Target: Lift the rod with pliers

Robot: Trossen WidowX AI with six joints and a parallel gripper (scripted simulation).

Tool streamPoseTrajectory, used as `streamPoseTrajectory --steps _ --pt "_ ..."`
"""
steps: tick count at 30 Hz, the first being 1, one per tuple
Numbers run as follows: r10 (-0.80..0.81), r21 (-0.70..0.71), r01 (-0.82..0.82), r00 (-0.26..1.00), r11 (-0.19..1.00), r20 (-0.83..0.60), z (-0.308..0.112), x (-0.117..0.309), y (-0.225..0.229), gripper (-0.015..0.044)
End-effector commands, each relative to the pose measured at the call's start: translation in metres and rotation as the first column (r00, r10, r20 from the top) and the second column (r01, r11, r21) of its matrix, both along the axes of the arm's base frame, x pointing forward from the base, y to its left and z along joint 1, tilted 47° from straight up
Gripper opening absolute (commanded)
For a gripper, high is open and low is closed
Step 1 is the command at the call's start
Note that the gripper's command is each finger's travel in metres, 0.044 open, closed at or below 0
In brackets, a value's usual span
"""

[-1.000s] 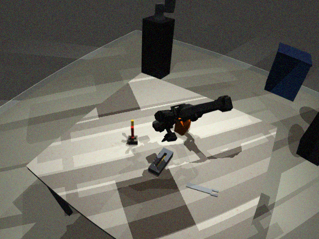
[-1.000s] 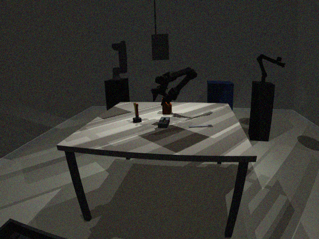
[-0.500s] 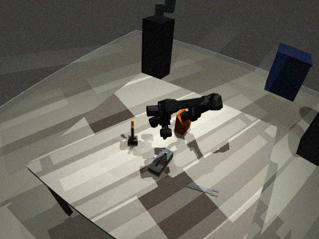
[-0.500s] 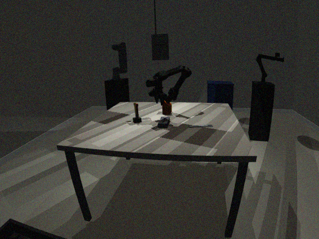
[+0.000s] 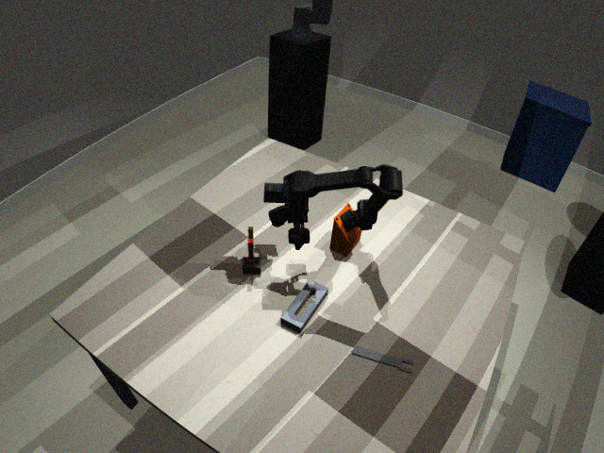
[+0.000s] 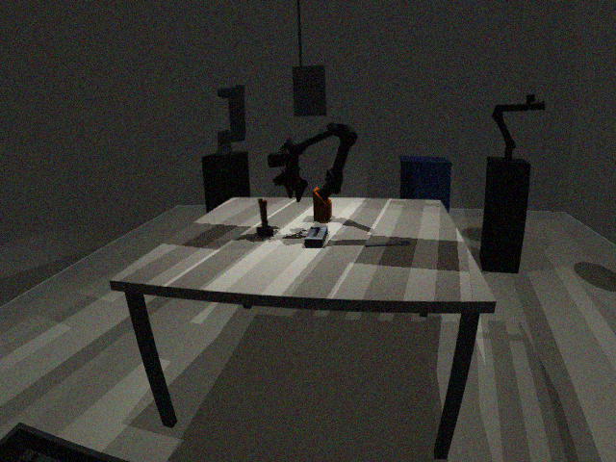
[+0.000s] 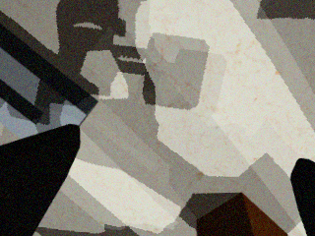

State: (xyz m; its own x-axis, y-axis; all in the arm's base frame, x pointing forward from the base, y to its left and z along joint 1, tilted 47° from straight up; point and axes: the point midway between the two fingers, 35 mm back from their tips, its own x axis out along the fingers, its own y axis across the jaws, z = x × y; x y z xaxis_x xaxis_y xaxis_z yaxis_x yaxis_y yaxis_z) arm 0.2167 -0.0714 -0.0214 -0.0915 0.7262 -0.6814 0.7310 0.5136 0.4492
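Gripper (image 5: pixel 298 247) (image 6: pixel 297 199) (image 7: pixel 188 152) is held above the table, fingers apart, nothing between. Pliers (image 5: pixel 250 245) (image 6: pixel 263 216), apparently, are seen lying flat beside it; the rod (image 5: pixel 306 306) is seated in its channel below.
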Motion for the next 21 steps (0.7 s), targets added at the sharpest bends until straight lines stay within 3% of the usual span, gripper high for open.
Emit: streamPoseTrajectory --steps 1,21 --pt "0.009 -0.012 -0.009 1.000 1.000 0.013 -0.010 0.011 -0.011 0.0440" --pt "0.009 -0.014 -0.009 1.000 1.000 0.018 -0.062 0.069 -0.044 0.0440"
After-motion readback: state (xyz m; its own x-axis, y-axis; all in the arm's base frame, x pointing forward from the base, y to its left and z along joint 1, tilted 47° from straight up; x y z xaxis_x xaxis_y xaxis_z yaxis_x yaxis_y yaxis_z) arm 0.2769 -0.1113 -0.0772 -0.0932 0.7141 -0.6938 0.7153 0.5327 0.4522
